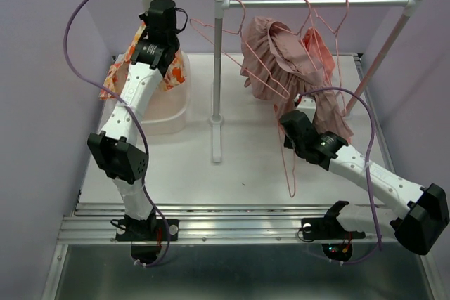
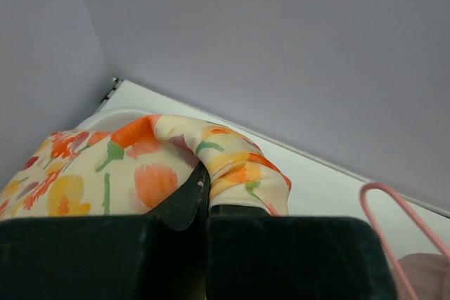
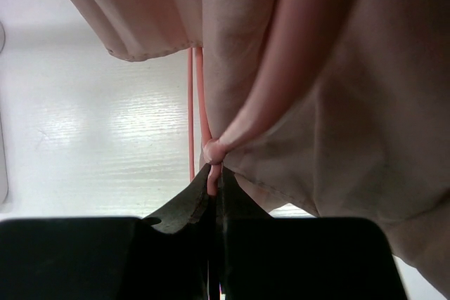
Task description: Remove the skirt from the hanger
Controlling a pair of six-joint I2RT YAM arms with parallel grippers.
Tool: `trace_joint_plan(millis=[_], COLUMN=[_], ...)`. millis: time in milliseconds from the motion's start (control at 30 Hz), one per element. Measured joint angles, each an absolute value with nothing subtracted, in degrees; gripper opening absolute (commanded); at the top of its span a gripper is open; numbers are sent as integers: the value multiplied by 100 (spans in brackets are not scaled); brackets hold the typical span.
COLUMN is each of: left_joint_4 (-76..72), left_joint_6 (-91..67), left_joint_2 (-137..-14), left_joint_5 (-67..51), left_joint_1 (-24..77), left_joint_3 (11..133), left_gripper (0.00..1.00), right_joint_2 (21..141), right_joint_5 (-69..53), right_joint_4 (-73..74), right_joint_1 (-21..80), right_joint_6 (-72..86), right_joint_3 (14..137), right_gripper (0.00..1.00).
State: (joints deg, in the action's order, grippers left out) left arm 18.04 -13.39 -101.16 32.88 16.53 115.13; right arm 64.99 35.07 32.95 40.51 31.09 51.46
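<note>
One white table (image 1: 246,166), lilac walls (image 1: 35,103) (plain), skirt (image 1: 274,54) on hanger (image 1: 291,173)

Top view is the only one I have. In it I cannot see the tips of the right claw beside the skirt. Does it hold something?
Observer: Yes. The right wrist view shows the right claw shut on the pink hanger, with the skirt hanging right against it.
Operator: Thank you. And the left claw, does it really grip the flowered cloth, or does the cloth only lie over it?
Observer: The left wrist view shows the left claw shut, and a fold of the cloth pinched between its fingers.
</note>
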Motion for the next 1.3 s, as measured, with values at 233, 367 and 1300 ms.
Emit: trace_joint_plan(millis=[233,367,1300], left_joint_4=[1914,1719,1883], left_joint_6=[-1413,-1562,-3096], left_joint_2=[-10733,-10573,-9889], left_joint_5=[3326,3476,3511], left_joint_1=[2141,2064,666], left_joint_3=[12269,11747,8578], left_gripper=[0,0,99], right_joint_2=[6497,6486,5848], right_joint_5=[3518,3518,3020], right_joint_4=[3258,3260,3264], right_joint_1=[4051,4051,4051], right_joint_6=[3109,3107,3085], right_joint_3=[5026,4963,4609], right_gripper=[1,1,1])
